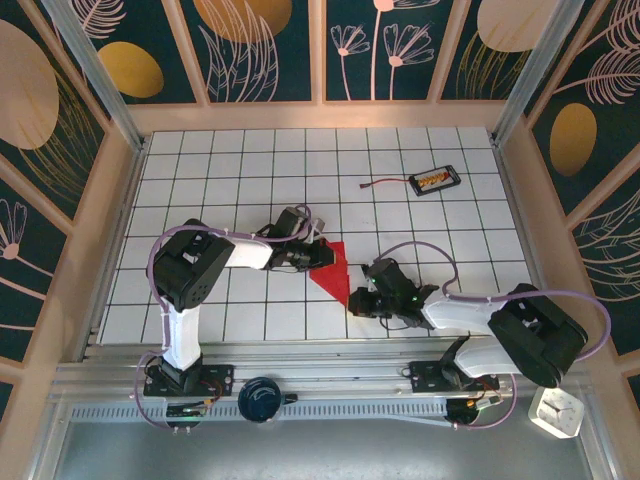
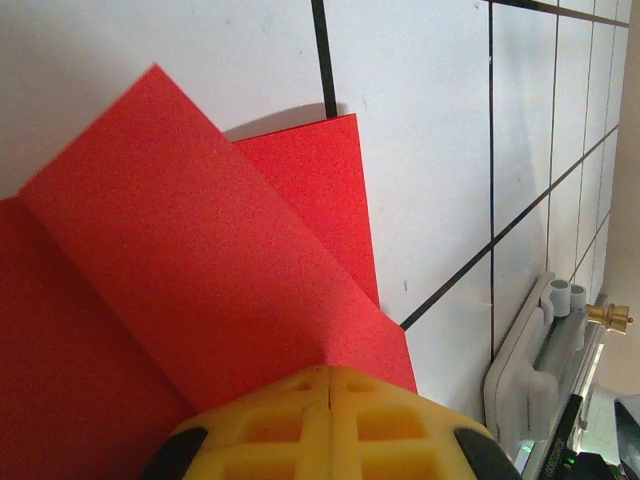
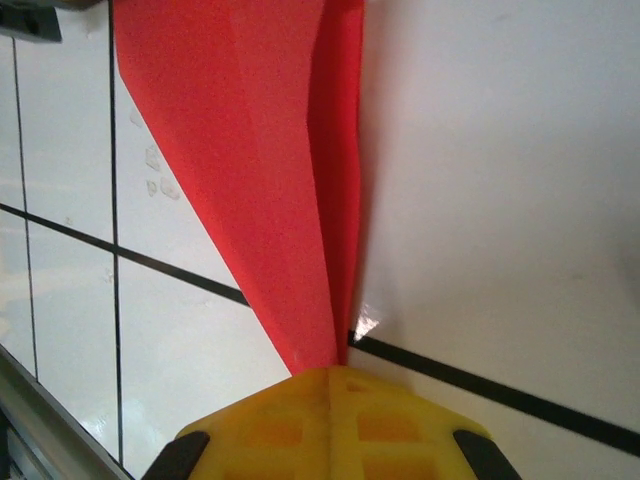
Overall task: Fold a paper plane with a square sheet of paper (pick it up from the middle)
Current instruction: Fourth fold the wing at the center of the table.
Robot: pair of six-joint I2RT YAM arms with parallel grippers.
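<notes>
Yellow fingertips (image 3: 290, 425) of the right hand (image 1: 358, 298) are pressed together on the narrow end of the red paper (image 1: 333, 268), and the left hand (image 1: 312, 256) pinches its wide, layered end. The paper is half-folded between them, near the front of the surface (image 1: 240, 190). Folding looks midway; next needs an aligned centre crease.

Bright, even light; slight tile glare.
</notes>
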